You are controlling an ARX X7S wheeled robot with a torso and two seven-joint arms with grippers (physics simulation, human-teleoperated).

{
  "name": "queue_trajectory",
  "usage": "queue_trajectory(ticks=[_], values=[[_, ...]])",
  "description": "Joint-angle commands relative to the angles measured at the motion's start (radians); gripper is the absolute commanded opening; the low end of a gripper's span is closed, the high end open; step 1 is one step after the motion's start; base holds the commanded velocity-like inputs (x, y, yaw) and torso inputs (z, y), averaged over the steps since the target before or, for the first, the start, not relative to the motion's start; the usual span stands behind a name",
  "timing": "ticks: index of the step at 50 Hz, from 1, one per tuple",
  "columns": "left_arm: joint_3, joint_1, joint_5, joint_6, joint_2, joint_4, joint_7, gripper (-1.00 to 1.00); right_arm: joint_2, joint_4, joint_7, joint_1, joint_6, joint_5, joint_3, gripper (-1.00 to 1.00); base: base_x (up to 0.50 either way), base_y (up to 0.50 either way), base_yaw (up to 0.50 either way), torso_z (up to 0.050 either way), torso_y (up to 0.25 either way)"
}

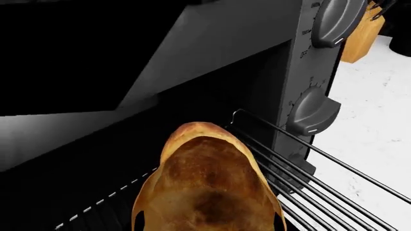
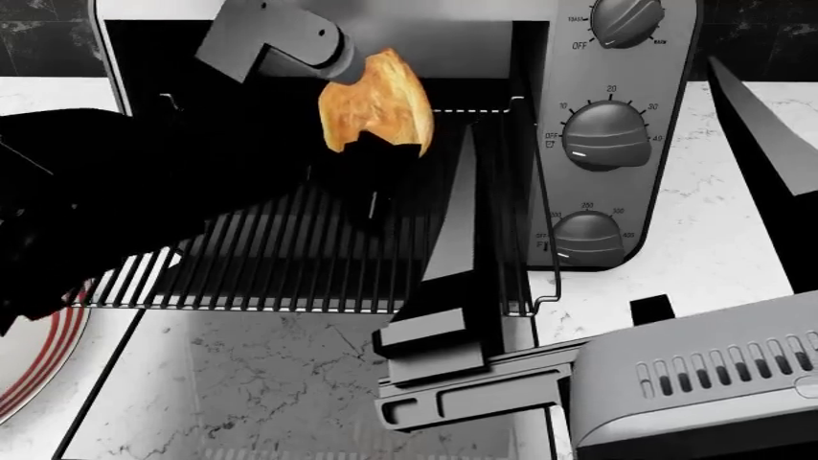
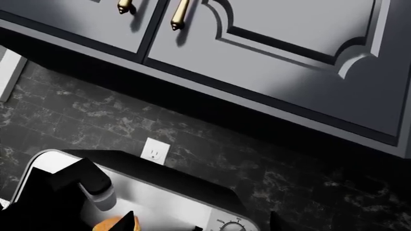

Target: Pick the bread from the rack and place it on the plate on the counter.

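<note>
Left tool pinches the oval golden-brown bread roll, crust mottled and matte, lifted clear above the thin-barred metal wire rack.

Head view: roll hangs before the grey toaster oven mouth. Striped red-and-white round plate sits far left on the white marble surface. Risk, as I judge it: swinging left could clip the oven frame and loosen the grip.

Right wrist view: right tool's state cannot be told.
</note>
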Motion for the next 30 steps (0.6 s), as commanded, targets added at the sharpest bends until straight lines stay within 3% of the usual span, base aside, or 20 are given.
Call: queue_trajectory(ticks=[1,8,30], values=[[-0.051,0.064,-0.089,-0.079,-0.083,0.244,-0.124,-1.0,-0.003,0.005,-0.002,-0.002,-0.008,-0.011,-0.014,1.0,0.0,0.0,0.0,0.0,0.0],[-0.119,0.117,-0.183,-0.161,-0.172,0.497,-0.247,-1.0,0.0,0.003,-0.002,-0.007,-0.017,-0.022,-0.019,1.0,0.0,0.0,0.0,0.0,0.0],[-0.33,0.202,-0.509,-0.324,-0.338,0.9,-0.543,-1.0,-0.01,-0.009,0.013,0.029,-0.015,-0.005,-0.04,1.0,0.0,0.0,0.0,0.0,0.0]])
